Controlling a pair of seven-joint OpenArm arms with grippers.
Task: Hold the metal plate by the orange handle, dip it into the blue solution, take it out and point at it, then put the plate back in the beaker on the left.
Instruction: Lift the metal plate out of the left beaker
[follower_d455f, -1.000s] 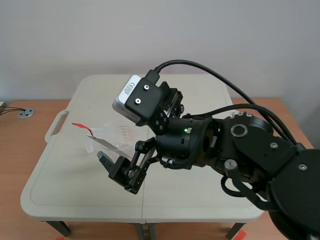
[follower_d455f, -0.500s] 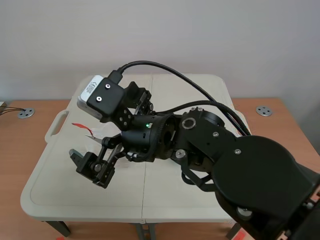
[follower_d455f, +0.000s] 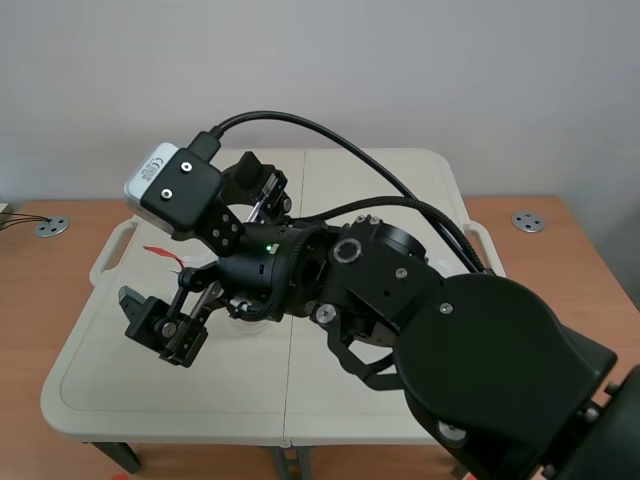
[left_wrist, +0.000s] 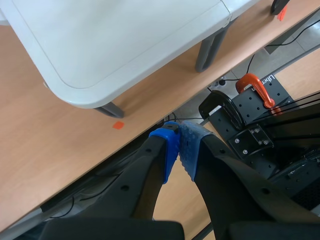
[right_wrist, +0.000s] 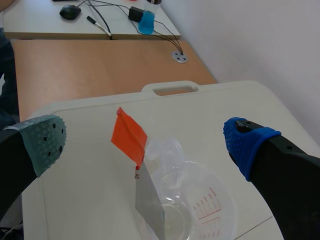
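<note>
The metal plate (right_wrist: 150, 205) stands tilted in a clear beaker (right_wrist: 200, 220) on the white table, its orange handle (right_wrist: 128, 134) sticking up above the rim. My right gripper (right_wrist: 146, 141) is open just above and behind the handle, one pad on each side and touching nothing. In the scene view the right arm reaches across from the right; its gripper (follower_d455f: 160, 325) hangs over the table's left part, with the orange handle (follower_d455f: 160, 251) just beyond it and the beaker mostly hidden. My left gripper (left_wrist: 179, 147) is shut on nothing, low beside the table's edge.
The white folding table (follower_d455f: 100, 380) has carry handles at its sides and sits on a wooden surface. A container of blue liquid (right_wrist: 146, 22) stands on a far desk among cables. An orange clamp (left_wrist: 255, 87) on a black bracket lies below the left gripper.
The right arm has swung left across the table, carrying its open gripper from the table's middle to the left part by the orange handle.
</note>
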